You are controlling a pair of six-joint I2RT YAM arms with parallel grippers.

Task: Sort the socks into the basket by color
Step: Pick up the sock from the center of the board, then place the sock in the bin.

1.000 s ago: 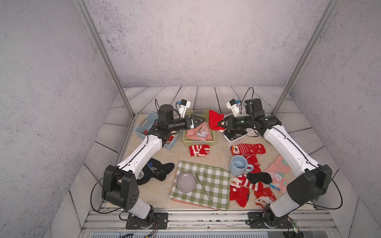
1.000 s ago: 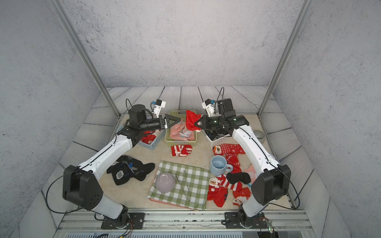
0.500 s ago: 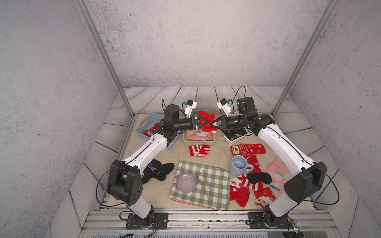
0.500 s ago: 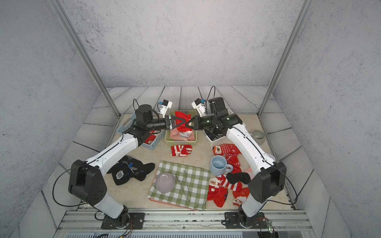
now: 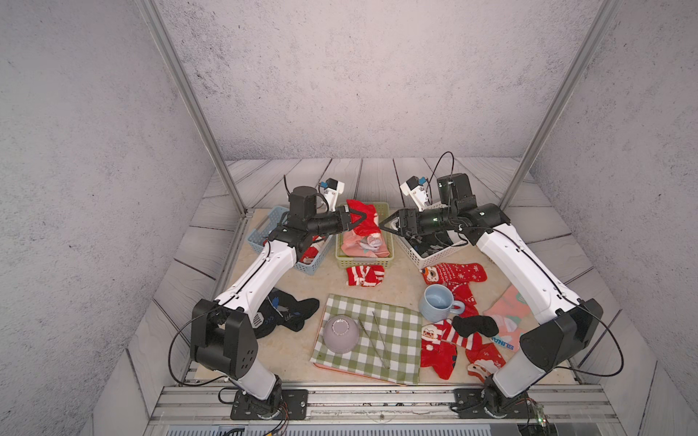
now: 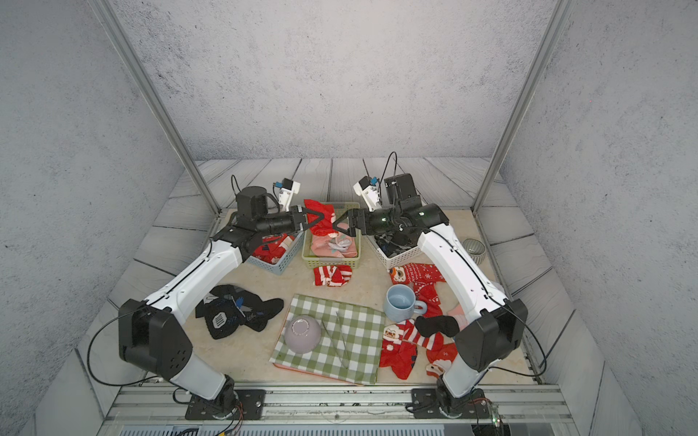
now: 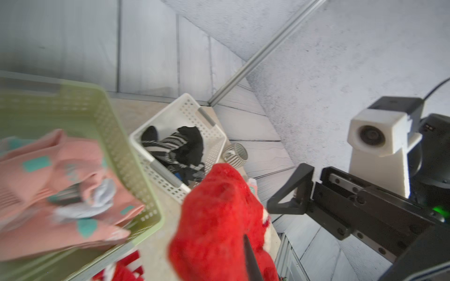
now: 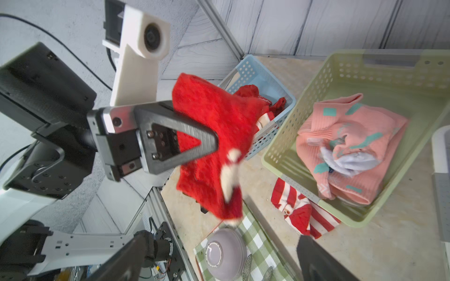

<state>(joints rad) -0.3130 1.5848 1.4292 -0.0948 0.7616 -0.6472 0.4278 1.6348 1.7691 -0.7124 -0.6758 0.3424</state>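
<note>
My left gripper (image 5: 362, 218) is shut on a red sock (image 5: 365, 221), which hangs above the back of the green basket (image 5: 389, 250). The same red sock (image 8: 211, 136) shows in the right wrist view, pinched by the left gripper's fingers (image 8: 185, 136). My right gripper (image 5: 382, 225) stands open just right of the sock, holding nothing. Pink socks (image 5: 364, 243) lie in the green basket. The blue basket (image 5: 264, 226) holds red socks, and the white basket (image 5: 419, 257) holds black socks (image 7: 185, 148). Loose on the table are a red striped sock (image 5: 364, 275), red socks (image 5: 453, 273), black socks (image 5: 287, 315) and a pink sock (image 5: 506, 313).
A green-and-white checked cloth (image 5: 396, 332) at the front carries an upturned lilac bowl (image 5: 340, 334) and metal tongs (image 5: 379, 341). A blue mug (image 5: 438, 302) stands among the red socks. A grey ribbed cup (image 6: 474, 247) sits at the right, beyond the white basket.
The left gripper closed on the red sock that the right gripper was holding. The right gripper opened. The sock now hangs from the left gripper alone.
</note>
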